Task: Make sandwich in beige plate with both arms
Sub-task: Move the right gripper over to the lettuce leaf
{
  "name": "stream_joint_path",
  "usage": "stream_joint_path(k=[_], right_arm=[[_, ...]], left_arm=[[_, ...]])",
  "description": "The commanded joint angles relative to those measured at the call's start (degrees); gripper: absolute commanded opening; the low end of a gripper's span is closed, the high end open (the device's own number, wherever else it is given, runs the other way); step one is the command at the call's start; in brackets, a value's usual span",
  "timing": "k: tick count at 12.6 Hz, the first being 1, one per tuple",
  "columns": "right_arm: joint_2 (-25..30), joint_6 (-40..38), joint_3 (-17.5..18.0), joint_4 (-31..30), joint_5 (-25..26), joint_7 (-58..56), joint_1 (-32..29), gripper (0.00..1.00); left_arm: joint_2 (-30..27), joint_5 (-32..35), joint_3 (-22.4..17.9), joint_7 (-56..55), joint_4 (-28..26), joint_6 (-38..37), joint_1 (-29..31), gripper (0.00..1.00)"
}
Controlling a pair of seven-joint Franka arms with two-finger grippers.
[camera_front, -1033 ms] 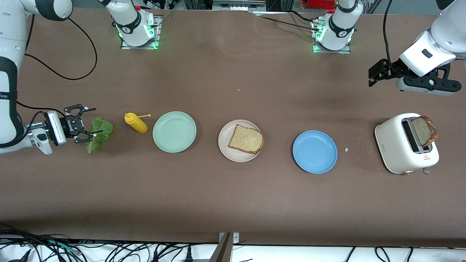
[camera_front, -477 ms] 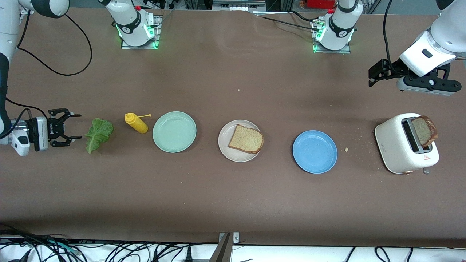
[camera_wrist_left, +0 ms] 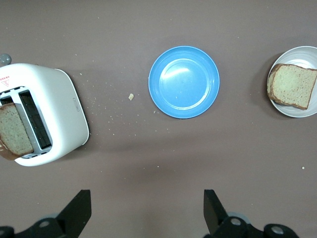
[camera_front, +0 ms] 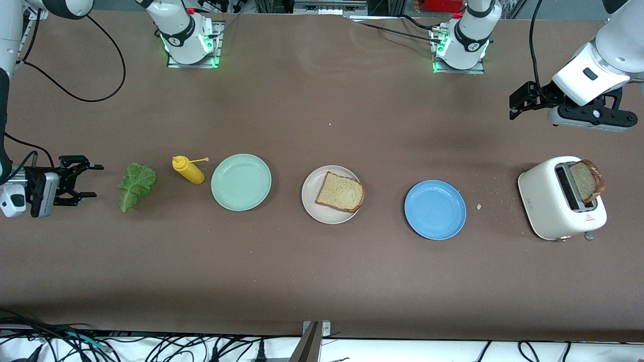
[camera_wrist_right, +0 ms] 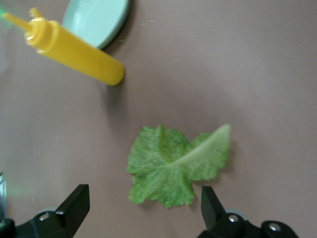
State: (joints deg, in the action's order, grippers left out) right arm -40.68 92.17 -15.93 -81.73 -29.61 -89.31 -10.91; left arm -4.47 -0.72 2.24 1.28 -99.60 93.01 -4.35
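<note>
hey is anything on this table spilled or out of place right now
Bread crumbs are scattered on the table between the blue plate and the toaster. The lettuce leaf lies straight on the tabletop beside the mustard bottle, not on a plate.

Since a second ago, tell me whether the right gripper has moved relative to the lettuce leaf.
Yes. The right gripper, open, has pulled back off the lettuce leaf toward the right arm's end of the table; the leaf lies where it was.
</note>
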Motion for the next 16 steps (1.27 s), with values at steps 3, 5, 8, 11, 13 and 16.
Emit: stream_joint_path(k=[3,5,8,11,13,16], right_arm=[[5.3,4.5,0.6,-4.8,4.3,14.1,1.2,1.00],[5.9,4.4,0.6,-4.8,4.6,19.5,1.8,1.00],[7.4,4.9,0.6,-6.5,5.3,28.4,3.2,1.00],[9.3,8.7,0.6,-9.6,6.0,38.7,5.0,1.00],[9.5,10.7,0.6,-10.0,7.0,44.8,5.9,1.00],[9.8,12.7,0.6,-10.3,8.5,53.9,7.1,1.00]], left_arm=[[0.5,-0.9,0.0,0.6,1.2,-0.3,0.4,1.00],[0.5,-0.9,0.0,0.6,1.2,-0.3,0.4,1.00],[0.5,-0.9,0.0,0.6,1.2,-0.3,0.3,1.00],[0.5,-0.9,-0.1,0.6,1.2,-0.3,0.4,1.00],[0.5,-0.9,-0.1,0.6,1.2,-0.3,0.4,1.00],[0.5,-0.9,-0.1,0.6,1.2,-0.4,0.3,1.00]])
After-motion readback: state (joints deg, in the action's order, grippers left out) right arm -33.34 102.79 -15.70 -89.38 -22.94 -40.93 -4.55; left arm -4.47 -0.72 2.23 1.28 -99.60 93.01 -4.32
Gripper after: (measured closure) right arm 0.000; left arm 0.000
